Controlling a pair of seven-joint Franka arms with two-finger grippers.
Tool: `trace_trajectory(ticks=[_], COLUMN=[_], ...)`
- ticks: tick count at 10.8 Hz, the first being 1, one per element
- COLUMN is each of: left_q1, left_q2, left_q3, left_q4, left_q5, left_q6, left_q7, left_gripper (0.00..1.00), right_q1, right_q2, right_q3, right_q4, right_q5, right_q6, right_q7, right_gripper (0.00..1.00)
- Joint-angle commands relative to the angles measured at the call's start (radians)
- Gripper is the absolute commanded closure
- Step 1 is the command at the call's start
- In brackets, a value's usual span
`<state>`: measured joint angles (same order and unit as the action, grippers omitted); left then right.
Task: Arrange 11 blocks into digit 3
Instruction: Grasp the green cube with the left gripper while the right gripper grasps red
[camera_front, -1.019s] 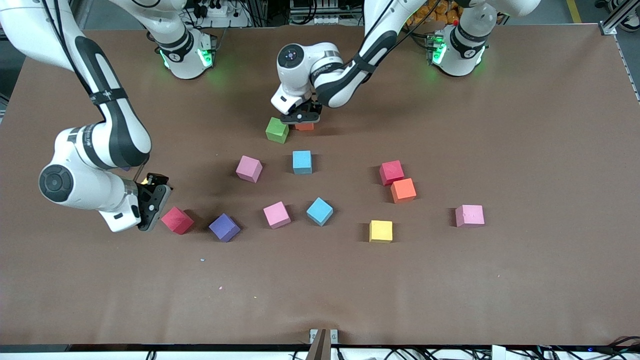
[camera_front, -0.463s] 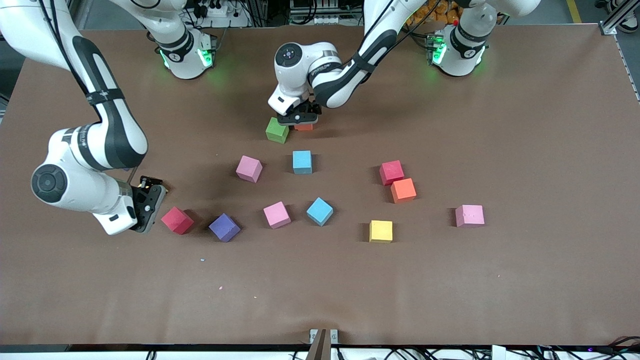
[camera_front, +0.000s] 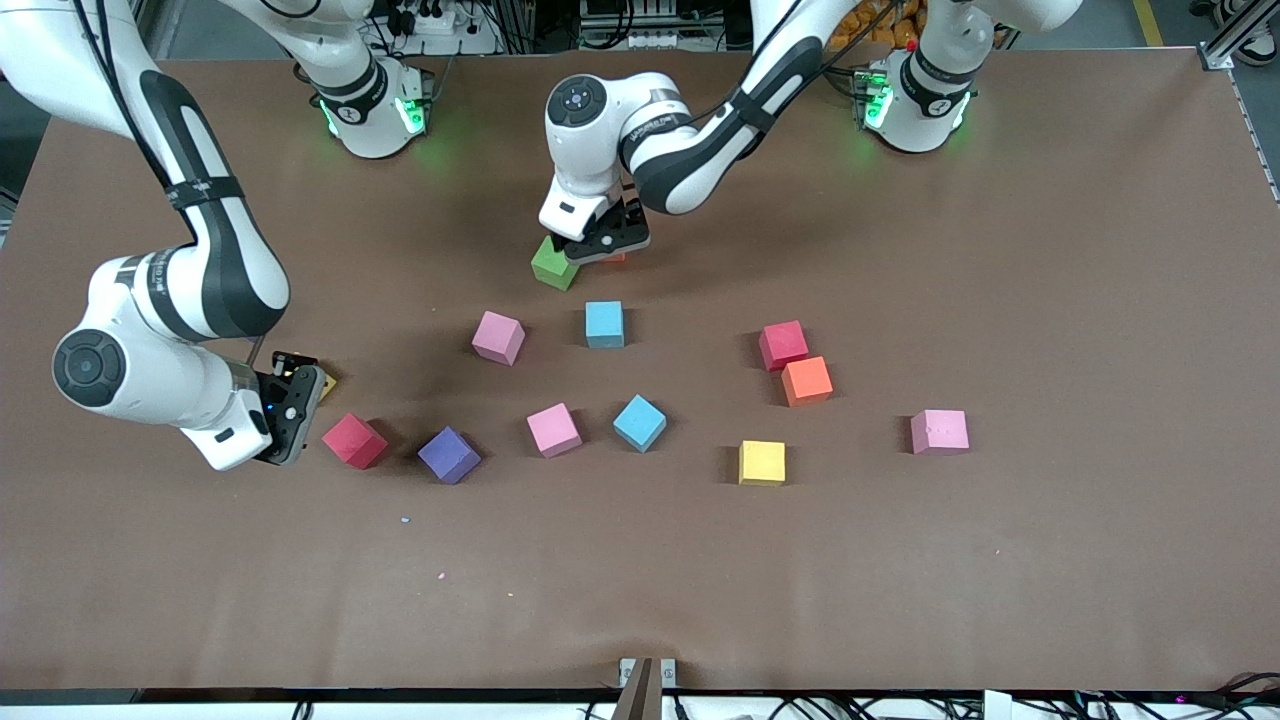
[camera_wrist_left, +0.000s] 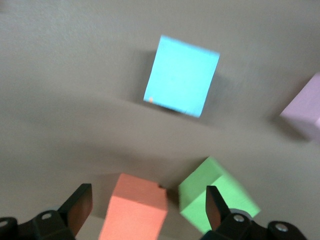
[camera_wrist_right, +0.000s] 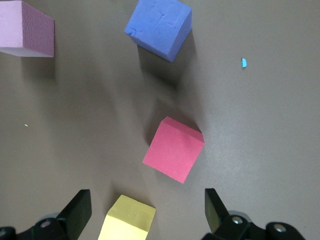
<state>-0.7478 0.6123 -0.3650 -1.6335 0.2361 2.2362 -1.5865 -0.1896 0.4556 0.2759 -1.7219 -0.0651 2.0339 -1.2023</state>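
Note:
My left gripper (camera_front: 598, 240) hangs open just over an orange block (camera_wrist_left: 135, 210), which rests on the table between the spread fingers without touching either. A green block (camera_front: 553, 265) sits corner to corner with it, next to one finger (camera_wrist_left: 214, 202). My right gripper (camera_front: 290, 410) is open well above a yellow block (camera_wrist_right: 127, 220), near the right arm's end of the table. A red block (camera_front: 354, 441) and a purple block (camera_front: 449, 455) lie beside it. The remaining blocks lie scattered: pink (camera_front: 498, 337), blue (camera_front: 604, 324), pink (camera_front: 553, 429), blue (camera_front: 639, 422).
Toward the left arm's end lie a red block (camera_front: 782, 345) touching an orange one (camera_front: 806, 380), a yellow block (camera_front: 762, 462) and a pink block (camera_front: 939, 431). Bare brown table (camera_front: 640, 580) stretches along the edge nearest the front camera.
My left gripper has opened, let go of the orange block beside the green one, and risen a little. My right gripper has drifted slightly toward the right arm's end of the table.

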Motion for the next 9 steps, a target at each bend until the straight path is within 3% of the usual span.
trace_trajectory(ticks=[1,6,9], left_q1=[-0.005,-0.053,-0.133], left_q2=[0.014,0.125,0.171], left_q3=[-0.003,0.0,0.064], left_q4=[0.073,0.168,0.208], left_q5=[-0.015,-0.041,-0.047], left_q6=[-0.024,-0.024,-0.018], left_q7=[-0.177,-0.573,-0.633], left_gripper=[0.0,0.0,0.0], right_q1=[0.002,-0.02,-0.025], right_q2=[0.005,0.098,0.133], right_q3=[0.008,0.005,0.006], right_q4=[0.013,0.013,0.002], right_q5=[-0.001,0.037,0.047], right_q6=[-0.03,0.06,0.132], right_q7=[0.004,0.006,0.075], right_gripper=[0.0,0.0,0.0])
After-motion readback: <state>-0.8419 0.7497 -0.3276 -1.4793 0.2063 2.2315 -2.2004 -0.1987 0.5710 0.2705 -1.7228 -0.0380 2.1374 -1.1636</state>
